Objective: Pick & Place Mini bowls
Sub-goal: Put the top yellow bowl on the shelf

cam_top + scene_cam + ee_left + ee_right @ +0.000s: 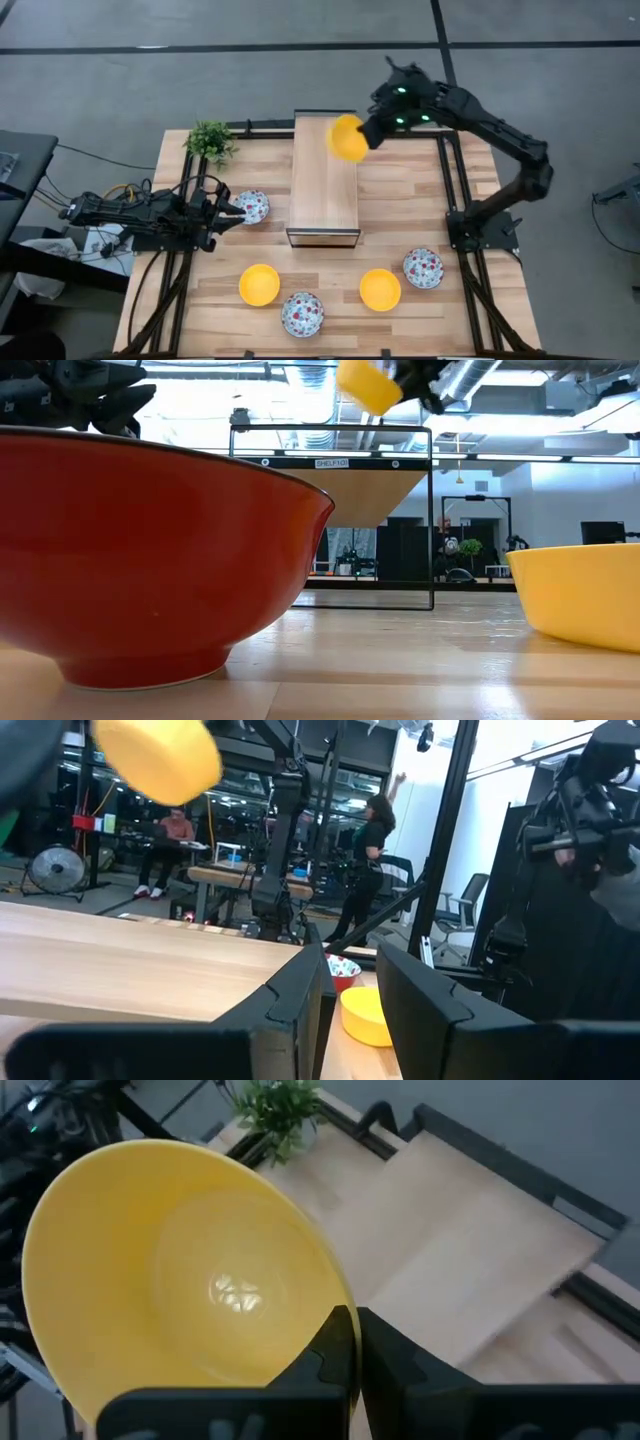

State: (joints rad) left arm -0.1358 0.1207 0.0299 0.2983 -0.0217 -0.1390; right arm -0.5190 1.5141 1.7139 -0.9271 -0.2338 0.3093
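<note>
My right gripper (368, 132) is shut on a plain yellow bowl (347, 137), held in the air over the far end of the wooden shelf (324, 190). The low view shows that bowl (368, 385) high above the shelf frame. My left gripper (233, 210) is open at the table's left side, held well above the table, clear of the speckled bowl (254, 207) there. Two more yellow bowls (259, 284) (380, 289) and two speckled bowls (302, 313) (423, 267) rest on their bases near the table's near edge. My right gripper (358, 1330) pinches the yellow bowl's rim (330, 1302) between its two fingers, one finger inside the bowl and one outside. The bowl is lifted clear and tipped on its side, its hollow (190, 1280) facing my wrist camera.
A small green potted plant (210, 140) stands at the far left corner. The shelf's black frame (432, 510) stands mid-table. In the low view a bowl's red outer wall (150, 560) and a yellow bowl (580, 595) fill the foreground. People show in the room behind (372, 840).
</note>
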